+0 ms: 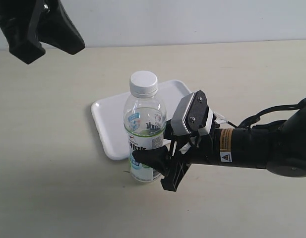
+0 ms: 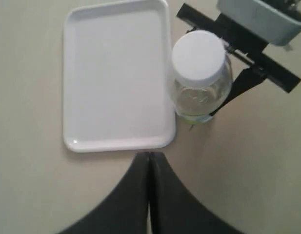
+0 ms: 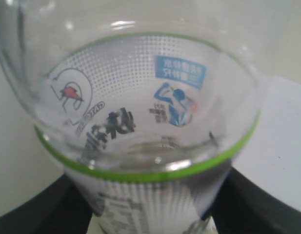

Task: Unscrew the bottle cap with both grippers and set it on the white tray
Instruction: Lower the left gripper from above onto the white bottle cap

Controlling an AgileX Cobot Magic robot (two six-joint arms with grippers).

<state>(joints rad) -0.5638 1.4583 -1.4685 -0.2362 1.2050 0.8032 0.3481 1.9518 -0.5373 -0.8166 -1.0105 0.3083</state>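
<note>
1. Bottle cap (image 1: 143,83) – seated on the neck, sitting level, no gap visible under it. Nothing is touching it.
2. Bottle (image 1: 143,134) – upright on the worktop (image 1: 53,173), clear, label band round the lower half. It looks empty or nearly so; I cannot tell for sure.
3. Right tool (image 1: 149,159) – comes in from about 4 o'clock in the exterior view and is clamped on the bottle at label height. The right wrist view shows one dark finger on either side of the body. The grip sits low, well below the cap.
4. White tray (image 1: 108,124) – bare, flat on the worktop, at the bottle's 12 o'clock in the exterior view. The bottle stands just beside the tray's near edge, not on it.
5. Left tool (image 2: 149,168) – fingers pressed together, holding nothing. It hangs high at roughly 10 o'clock from the bottle in the exterior view, well apart from the cap.
6. Progress, my reading – early. The bottle is braced, and that is all that is done. Left to do: part the left tool's fingers, bring them down over the cap, grip, unscrew, lift, carry it to the tray, release.
</note>
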